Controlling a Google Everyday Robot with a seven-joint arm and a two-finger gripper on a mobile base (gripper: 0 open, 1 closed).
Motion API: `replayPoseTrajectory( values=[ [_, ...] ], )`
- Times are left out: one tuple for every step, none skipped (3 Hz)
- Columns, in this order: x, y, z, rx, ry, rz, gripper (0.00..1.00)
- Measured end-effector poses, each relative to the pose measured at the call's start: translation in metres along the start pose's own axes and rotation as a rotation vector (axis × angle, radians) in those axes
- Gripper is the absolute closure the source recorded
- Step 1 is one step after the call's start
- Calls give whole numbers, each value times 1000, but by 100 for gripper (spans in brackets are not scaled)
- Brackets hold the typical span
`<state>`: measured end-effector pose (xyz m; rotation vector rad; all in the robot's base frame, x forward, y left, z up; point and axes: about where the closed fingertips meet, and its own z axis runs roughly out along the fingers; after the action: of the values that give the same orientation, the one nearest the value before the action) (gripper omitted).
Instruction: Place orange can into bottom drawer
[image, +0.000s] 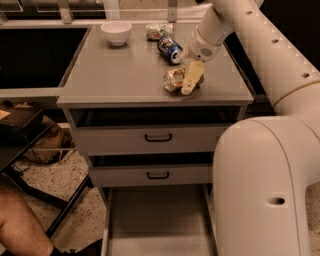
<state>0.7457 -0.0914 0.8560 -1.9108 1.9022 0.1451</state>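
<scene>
Pincer (191, 80) is down on the counter (120, 75) near the front right corner, its pale yellow tip pointing toward the front edge and lying against the right side of the orange can (173, 80). From this angle it seems to overlap the can, but I cannot tell how far open it is or whether it has any hold. The orange can lies on its side on the counter top, close to the front edge and right of the middle.

Behind it, toward the back edge, a dark blue can (170, 49) lies tilted, and a pale crinkly packet (157, 31) sits just beyond that. A white bowl (116, 32) stands near the back left corner, well apart from the cans. The white arm (250, 45) comes in from the upper right.

Under the counter are two drawers with black handles, the top one (158, 137) and the middle one (158, 175). Below them the bottom drawer (157, 220) is pulled out, its flat grey floor bare. The robot's white body (265, 190) fills the lower right.
</scene>
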Motion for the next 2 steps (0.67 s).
replayPoseTrajectory(
  values=[
    [0, 0, 0, 0, 0, 0, 42],
    [0, 0, 0, 0, 0, 0, 65]
  ],
)
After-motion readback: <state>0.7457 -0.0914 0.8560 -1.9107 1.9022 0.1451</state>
